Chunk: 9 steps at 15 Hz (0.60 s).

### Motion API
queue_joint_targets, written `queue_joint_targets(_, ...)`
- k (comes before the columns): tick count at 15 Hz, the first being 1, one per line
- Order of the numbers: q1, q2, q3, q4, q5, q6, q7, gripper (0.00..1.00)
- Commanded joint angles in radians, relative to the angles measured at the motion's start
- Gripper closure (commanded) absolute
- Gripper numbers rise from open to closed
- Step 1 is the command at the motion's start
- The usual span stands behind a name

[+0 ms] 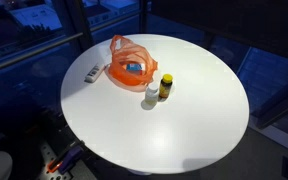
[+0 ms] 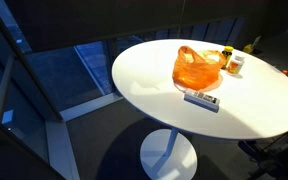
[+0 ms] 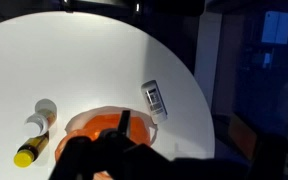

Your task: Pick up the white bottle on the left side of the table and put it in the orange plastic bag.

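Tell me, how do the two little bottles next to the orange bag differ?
The white bottle has an orange label; the yellow bottle has a yellow cap and a dark body. The white bottle looks shorter, the yellow bottle taller. Both stand upright, side by side on the round table.

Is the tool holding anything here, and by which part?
Nothing seen held: the white bottle rests on the table, apart from the tool, which hangs over the orange bag.

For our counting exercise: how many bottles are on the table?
2. A white bottle and a yellow bottle sit side by side next to the bag; the bag might hide more.
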Motion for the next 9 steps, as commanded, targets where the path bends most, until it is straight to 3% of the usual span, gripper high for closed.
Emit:
queue_joint_targets(1, -0.015, 0.001, 0.012, 0.003, 0.004, -0.003, -0.004, 0.00)
queue_joint_targets(9, -0.014, 0.013, 0.032, 0.008, 0.002, 0.013, 0.040, 0.00)
